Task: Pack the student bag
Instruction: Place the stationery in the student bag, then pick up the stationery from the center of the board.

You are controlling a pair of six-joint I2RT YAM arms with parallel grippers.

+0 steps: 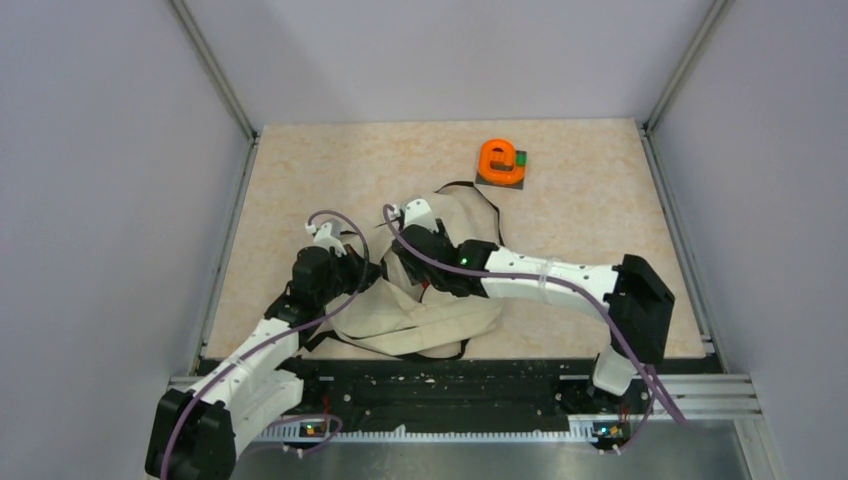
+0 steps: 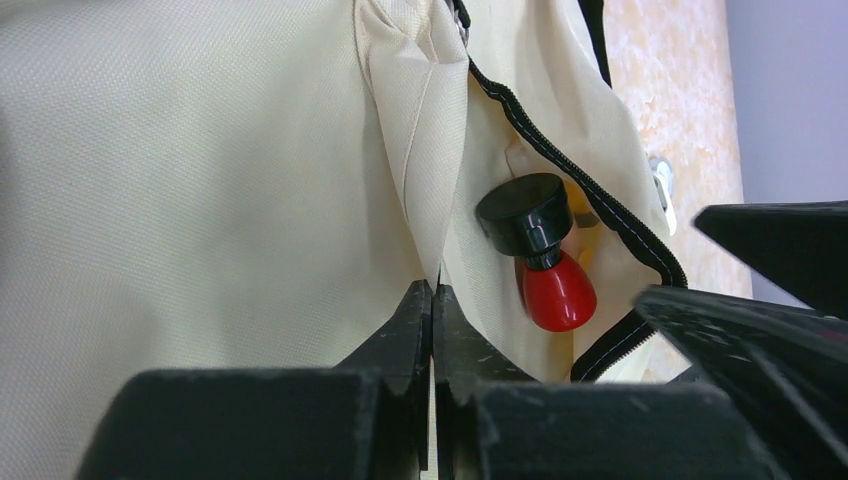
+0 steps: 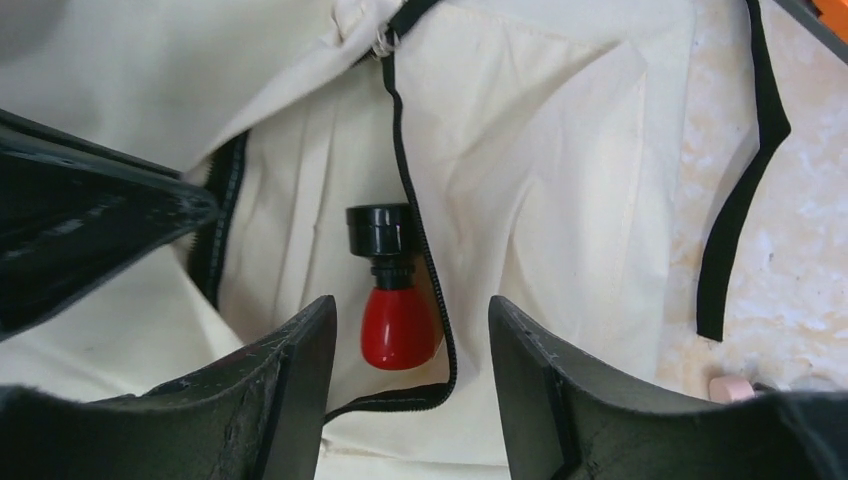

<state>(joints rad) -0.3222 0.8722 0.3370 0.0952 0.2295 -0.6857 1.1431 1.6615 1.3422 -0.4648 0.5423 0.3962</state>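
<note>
The student bag (image 1: 430,320) is a cream fabric backpack with black zippers, lying crumpled mid-table. My left gripper (image 2: 432,295) is shut on a fold of the bag's fabric (image 2: 200,180) and holds the pocket flap up; it sits at the bag's left side (image 1: 345,265). A small red item with a black cap (image 3: 395,300) lies inside the open pocket, and it also shows in the left wrist view (image 2: 545,265). My right gripper (image 3: 410,330) is open and empty just above that red item, over the bag's middle (image 1: 425,250).
An orange tape dispenser (image 1: 500,160) sits on a grey pad at the back right. A black strap (image 3: 745,190) trails on the beige table (image 1: 300,170). A small pale item (image 3: 735,388) shows at the right wrist view's lower right. Grey walls surround the table.
</note>
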